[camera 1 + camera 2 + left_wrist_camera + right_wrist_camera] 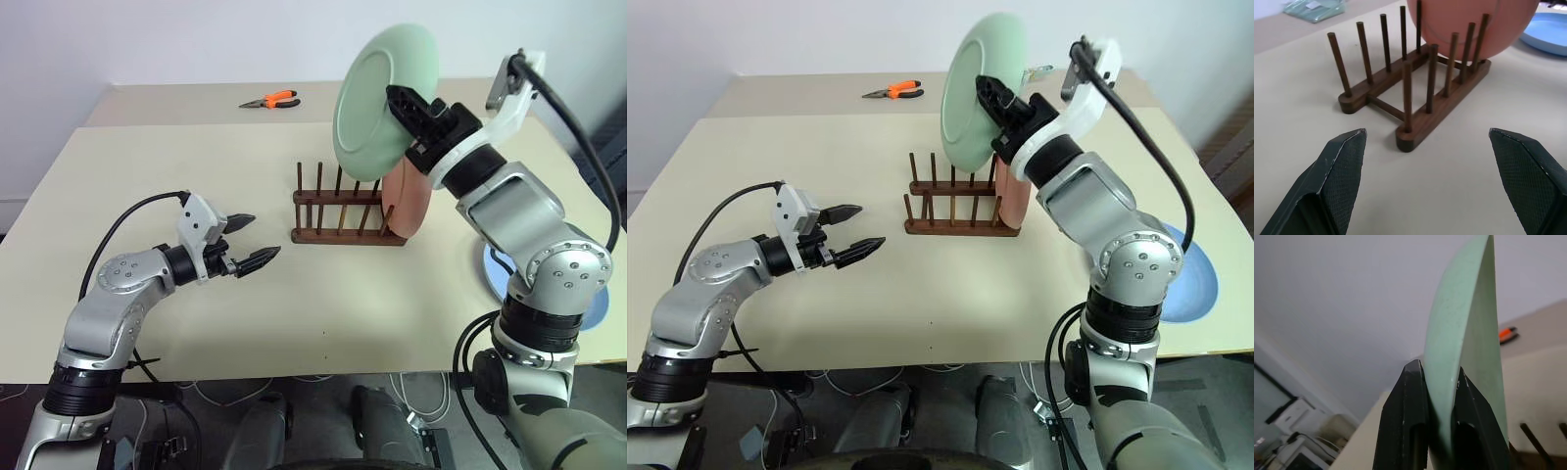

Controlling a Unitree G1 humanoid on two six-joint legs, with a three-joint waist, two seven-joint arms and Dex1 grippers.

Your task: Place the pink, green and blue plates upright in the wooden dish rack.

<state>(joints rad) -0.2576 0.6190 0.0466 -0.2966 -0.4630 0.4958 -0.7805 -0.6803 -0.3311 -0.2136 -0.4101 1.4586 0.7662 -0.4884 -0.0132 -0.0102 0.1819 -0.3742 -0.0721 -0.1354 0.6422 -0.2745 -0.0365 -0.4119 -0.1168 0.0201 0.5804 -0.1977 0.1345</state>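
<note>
Gleaming matte, the round mint-green plate point(377, 103) stands upright.

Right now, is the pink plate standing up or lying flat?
Standing up. The pink plate sits on edge between the pegs at one end of the wooden dish rack.

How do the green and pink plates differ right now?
The green plate is held up above the rack, pinched at its rim by the right gripper; the pink plate already stands in the rack's right end slot, ungripped. Green faces the camera; pink is partly hidden behind the arm. Both are upright.
</note>
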